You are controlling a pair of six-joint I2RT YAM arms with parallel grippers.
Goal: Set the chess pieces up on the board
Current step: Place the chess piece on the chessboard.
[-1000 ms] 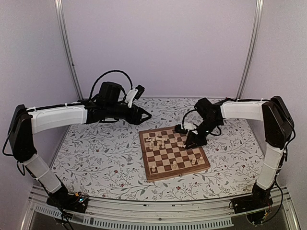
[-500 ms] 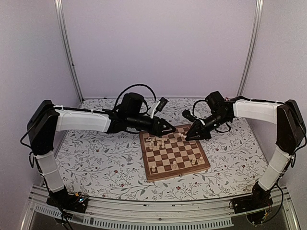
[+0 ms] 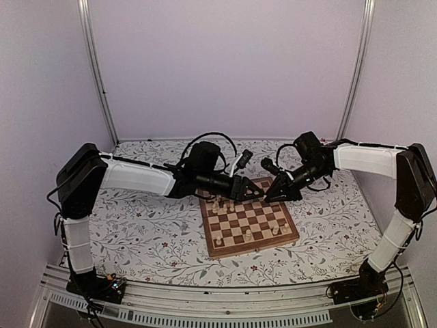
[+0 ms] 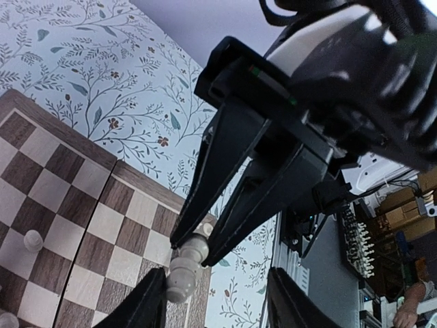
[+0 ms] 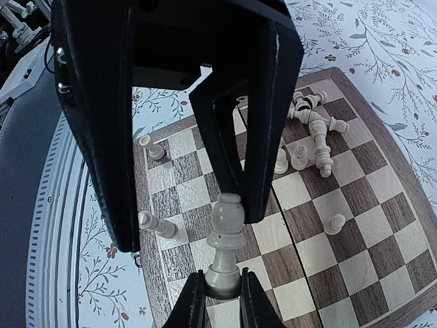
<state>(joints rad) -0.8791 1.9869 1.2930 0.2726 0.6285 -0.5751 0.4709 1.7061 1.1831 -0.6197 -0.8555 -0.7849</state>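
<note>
The board (image 3: pixel 253 247) lies mid-table, and both grippers meet over its far right part. My right gripper (image 5: pixel 223 302) is shut on the base of a pale chess piece (image 5: pixel 226 236), holding it above the board (image 5: pixel 362 225). My left gripper (image 4: pixel 215 304) is open. Its fingers (image 5: pixel 95 137) stand on either side of that piece's head. In the left wrist view the held piece (image 4: pixel 183 268) lies close to one left finger, with a wide gap to the other. From above, the left gripper (image 3: pixel 254 193) and right gripper (image 3: pixel 268 196) nearly touch.
Several pale pieces lie in a heap (image 5: pixel 311 123) at the board's far side, also seen from above (image 3: pixel 225 201). Single pieces (image 5: pixel 334 223) (image 5: pixel 156 149) stand on squares, and one lies on its side (image 5: pixel 153 223). The floral tabletop (image 3: pixel 150 225) surrounds the board.
The left arm swung right across the table to the board's far edge and met the right gripper, its jaws narrowing a little. The right gripper rose off the board, then held still.
</note>
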